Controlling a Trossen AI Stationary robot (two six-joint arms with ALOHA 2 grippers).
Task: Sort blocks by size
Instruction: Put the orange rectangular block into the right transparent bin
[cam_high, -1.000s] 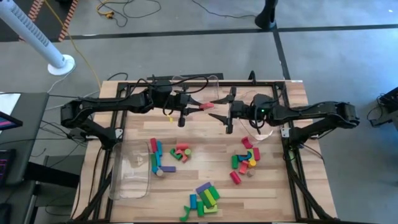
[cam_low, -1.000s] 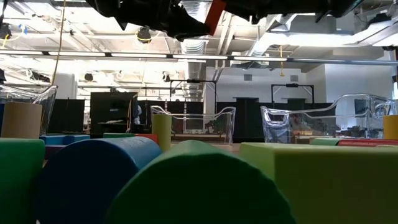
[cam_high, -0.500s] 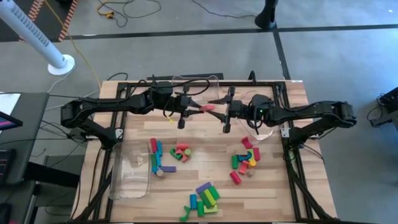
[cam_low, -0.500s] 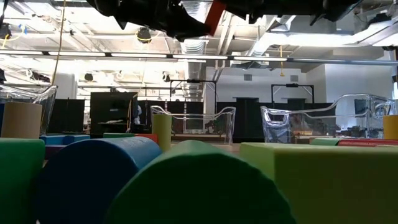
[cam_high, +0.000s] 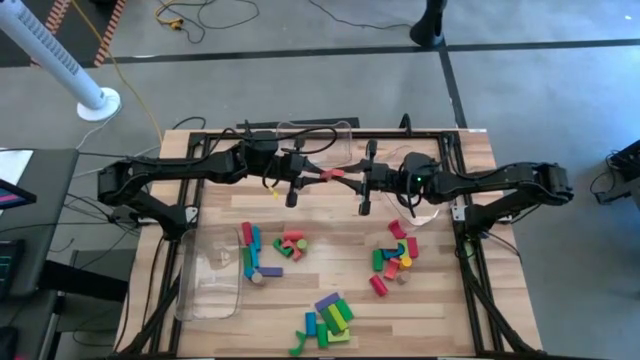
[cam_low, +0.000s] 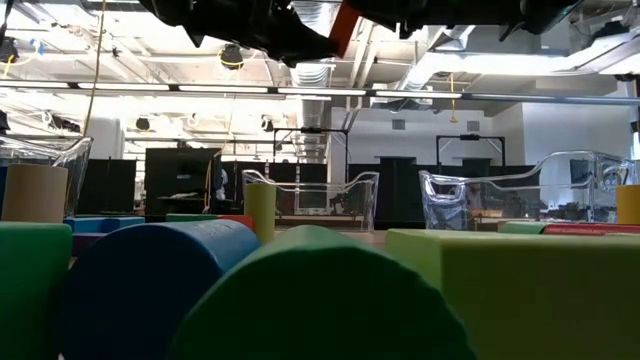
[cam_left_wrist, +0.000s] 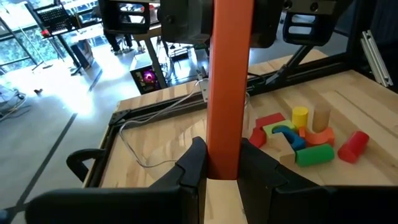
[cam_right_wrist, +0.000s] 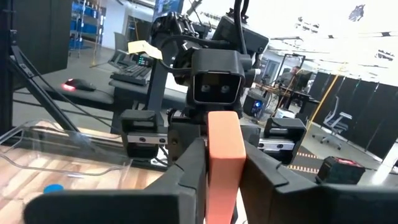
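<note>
- Broadly, the pale wooden table (cam_high: 330, 215) is seen from above with four loose clusters of small coloured toy blocks (cam_high: 392, 258) on it; little can be judged as finished.
- A clear plastic bin (cam_high: 212, 272) lying at about eight o'clock holds only a pale piece or two, and another clear plastic bin (cam_high: 318, 136) at twelve o'clock cannot be seen to hold anything.
- Most blocks are left on the bare wood: one cluster at four o'clock, one at six o'clock, two nearer the centre-left.
- A long orange-red bar block (cam_high: 333, 173) is held in the air above the table at about twelve o'clock, between the two arms.
- The left gripper (cam_left_wrist: 217, 163) is clamped tight on one end of the bar.
- The right gripper (cam_right_wrist: 221, 163) is closed onto the opposite end, so the bar is gripped from both sides; a hand-over is judged to be under way, with release by the left gripper not yet made.
</note>
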